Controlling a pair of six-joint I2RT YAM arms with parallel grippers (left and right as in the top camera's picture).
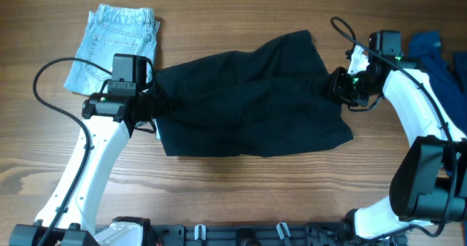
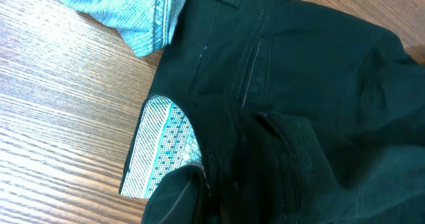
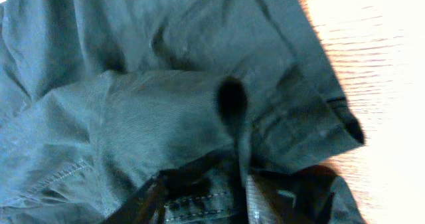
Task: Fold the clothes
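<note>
One pair, the denim shorts (image 1: 117, 41), lies folded far left. The black shorts (image 1: 248, 100) lie spread mid-table, unfolded, and a blue garment (image 1: 438, 63) sits far right, so we judge much remains. The right gripper (image 1: 337, 85) is open at their right edge. The left gripper (image 1: 149, 104) meets their left edge. Its wrist view alone shows a patterned lining (image 2: 163, 144), and the fingers are shut on the cloth.

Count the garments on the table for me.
3. Black shorts across the centre; pale-blue denim shorts at upper left; a royal-blue garment at the right edge, partly behind the right arm. More could lie out of frame.
</note>
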